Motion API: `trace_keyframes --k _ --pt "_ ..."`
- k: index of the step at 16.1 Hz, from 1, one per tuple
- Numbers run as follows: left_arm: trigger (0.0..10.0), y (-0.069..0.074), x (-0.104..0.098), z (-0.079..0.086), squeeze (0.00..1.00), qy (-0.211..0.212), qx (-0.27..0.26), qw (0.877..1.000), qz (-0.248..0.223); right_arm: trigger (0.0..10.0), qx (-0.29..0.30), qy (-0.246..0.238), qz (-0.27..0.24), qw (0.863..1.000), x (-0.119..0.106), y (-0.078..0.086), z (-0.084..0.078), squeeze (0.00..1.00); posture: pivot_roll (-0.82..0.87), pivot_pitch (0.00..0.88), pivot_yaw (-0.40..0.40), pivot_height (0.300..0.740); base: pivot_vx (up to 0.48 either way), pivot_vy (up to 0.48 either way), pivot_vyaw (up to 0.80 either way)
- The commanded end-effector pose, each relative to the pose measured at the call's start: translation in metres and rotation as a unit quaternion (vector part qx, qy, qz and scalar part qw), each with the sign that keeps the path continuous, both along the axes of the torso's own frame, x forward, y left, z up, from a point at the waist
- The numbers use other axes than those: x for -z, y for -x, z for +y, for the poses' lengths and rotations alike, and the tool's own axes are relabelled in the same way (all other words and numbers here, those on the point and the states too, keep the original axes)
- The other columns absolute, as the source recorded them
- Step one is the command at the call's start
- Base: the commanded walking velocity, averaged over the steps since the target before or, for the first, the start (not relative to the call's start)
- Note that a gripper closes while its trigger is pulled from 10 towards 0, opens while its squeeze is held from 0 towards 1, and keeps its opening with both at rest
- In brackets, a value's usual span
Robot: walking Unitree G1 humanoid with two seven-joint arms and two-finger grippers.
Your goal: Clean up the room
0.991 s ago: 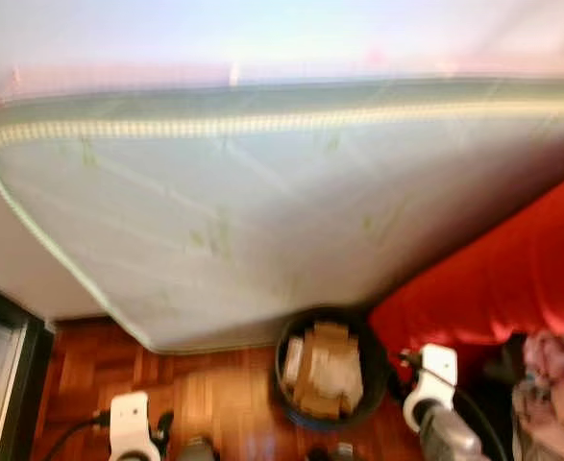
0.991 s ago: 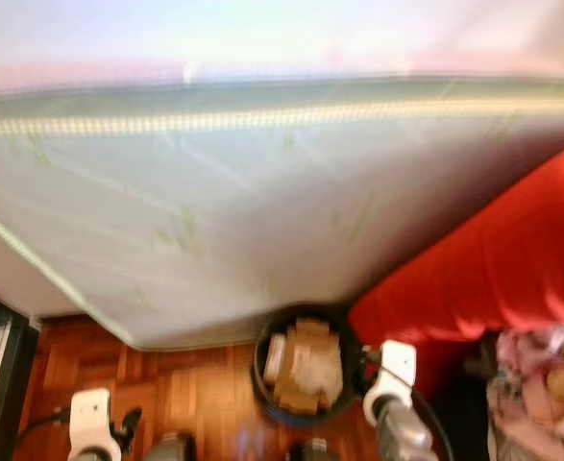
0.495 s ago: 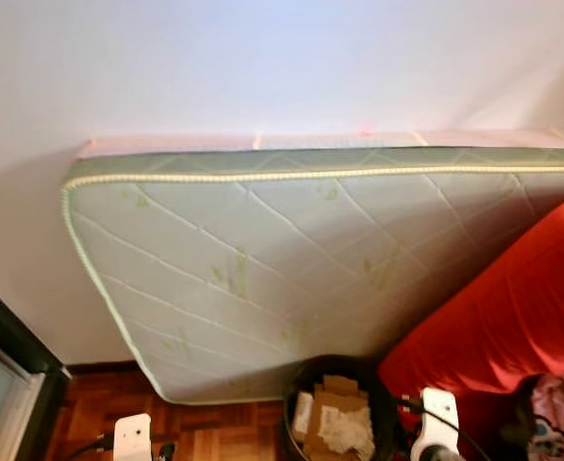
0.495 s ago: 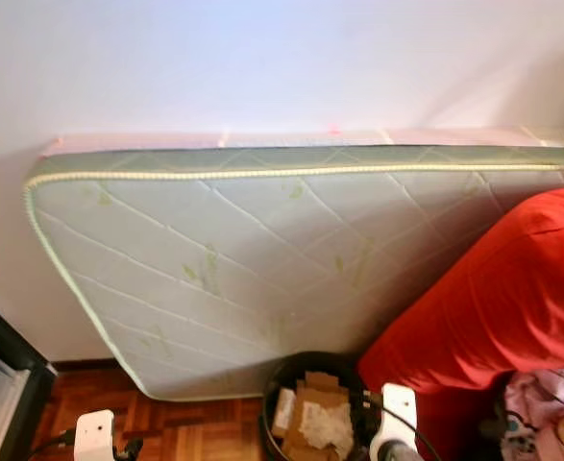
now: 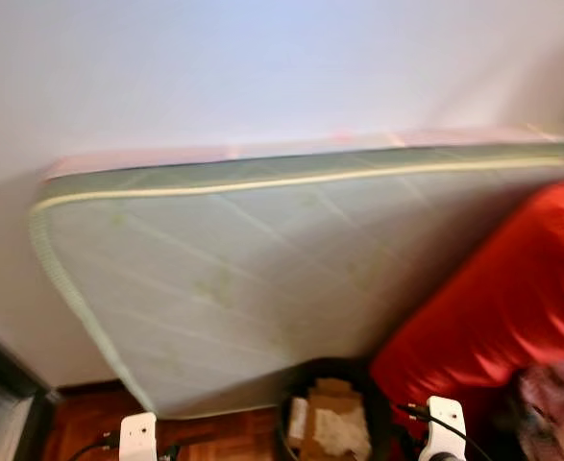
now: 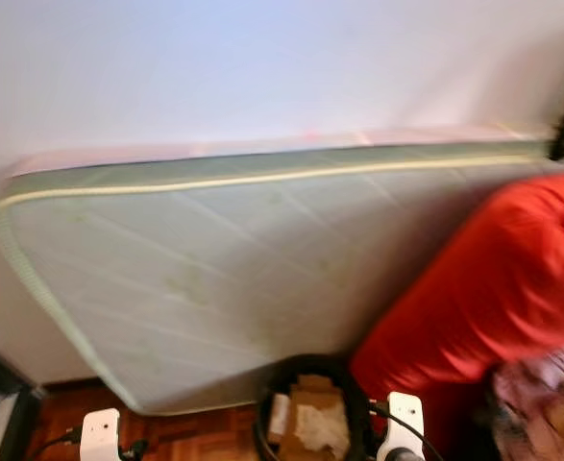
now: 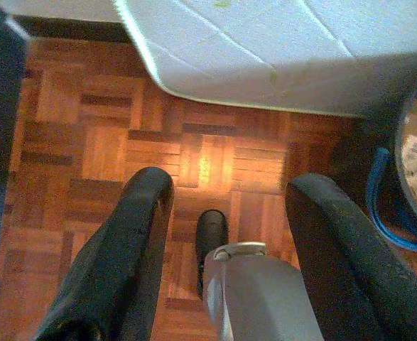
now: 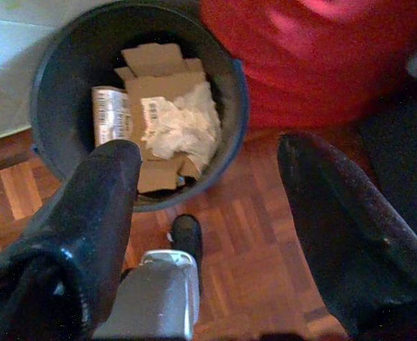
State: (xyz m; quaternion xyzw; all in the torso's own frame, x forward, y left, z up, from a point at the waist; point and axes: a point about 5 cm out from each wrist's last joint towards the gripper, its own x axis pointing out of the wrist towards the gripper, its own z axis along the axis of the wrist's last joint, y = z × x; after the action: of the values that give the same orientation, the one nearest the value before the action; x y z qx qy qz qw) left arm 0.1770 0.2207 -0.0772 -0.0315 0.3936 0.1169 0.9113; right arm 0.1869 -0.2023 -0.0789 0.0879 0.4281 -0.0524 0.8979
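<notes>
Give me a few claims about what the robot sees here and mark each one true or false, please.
1. A mattress leans against the wall. True.
2. The dark bin is empty. False: cardboard pieces and crumpled paper lie in it.
3. The floor is wooden parquet. True.
4. The right gripper grips a piece of cardboard. False: its fingers are open and hold nothing.
5. The big soft thing beside the bin is blue. False: it is red.
6. The left gripper is open above the floor. True.
</notes>
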Motion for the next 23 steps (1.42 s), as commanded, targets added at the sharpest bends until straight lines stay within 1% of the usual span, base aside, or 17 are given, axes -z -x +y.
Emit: trace_keyframes --k 1,5,7,8,10,12,13,14,15,23 --pt "10.0 0.002 0.002 -0.001 0.0 -0.002 0.007 1.0 0.01 10.0 -0.007 0.004 0.009 1.0 0.002 0.003 -0.001 0.0 0.04 0.0 -0.058 0.74 0.0 0.0 -0.75" --pt "10.0 0.003 0.002 -0.001 0.0 -0.003 0.005 1.0 0.011 10.0 -0.013 0.008 0.01 1.0 0.002 0.005 -0.002 0.0 0.06 0.0 -0.061 0.74 0.0 0.0 -0.75" --pt "10.0 0.007 0.004 0.0 0.0 -0.004 0.003 1.0 0.016 10.0 -0.019 0.008 0.012 1.0 0.003 0.007 -0.001 0.0 0.06 0.0 -0.059 0.74 0.0 0.0 -0.75" --pt "10.0 0.012 0.005 0.001 0.0 -0.004 0.002 1.0 0.019 10.0 -0.021 0.008 0.014 1.0 0.003 0.008 -0.002 0.0 0.06 0.0 -0.062 0.74 0.0 0.0 -0.75" --pt "10.0 0.014 0.006 0.002 0.0 -0.001 -0.006 1.0 0.016 10.0 -0.027 0.01 0.017 0.999 0.004 0.008 -0.002 0.0 0.06 0.0 -0.063 0.74 0.0 0.0 -0.75" --pt "10.0 0.013 0.005 0.002 0.0 -0.013 0.009 1.0 0.016 10.0 -0.029 0.011 0.018 0.999 0.004 0.008 -0.003 0.0 0.06 0.0 -0.063 0.74 0.0 0.0 -0.75" --pt "10.0 0.012 0.004 0.003 0.0 -0.03 0.013 0.999 0.012 10.0 -0.03 0.013 0.018 0.999 0.004 0.008 -0.003 0.0 0.07 0.0 -0.064 0.74 0.0 -0.48 -0.75" --pt "10.0 0.012 0.004 0.004 0.0 -0.028 0.01 1.0 0.01 10.0 -0.031 0.013 0.018 0.999 0.003 0.008 -0.003 0.0 0.07 0.0 -0.065 0.74 0.0 -0.48 -0.74" --pt "10.0 0.01 0.003 0.003 0.0 -0.025 0.009 1.0 0.009 10.0 -0.044 0.02 0.019 0.999 0.003 0.007 -0.003 0.0 0.07 0.0 -0.067 0.74 0.0 -0.48 -0.75" --pt "10.0 0.01 0.004 -0.002 0.0 -0.018 0.013 1.0 0.007 10.0 -0.043 0.02 0.02 0.999 0.003 0.007 -0.003 0.0 0.06 0.0 -0.066 0.74 0.0 0.0 -0.75"
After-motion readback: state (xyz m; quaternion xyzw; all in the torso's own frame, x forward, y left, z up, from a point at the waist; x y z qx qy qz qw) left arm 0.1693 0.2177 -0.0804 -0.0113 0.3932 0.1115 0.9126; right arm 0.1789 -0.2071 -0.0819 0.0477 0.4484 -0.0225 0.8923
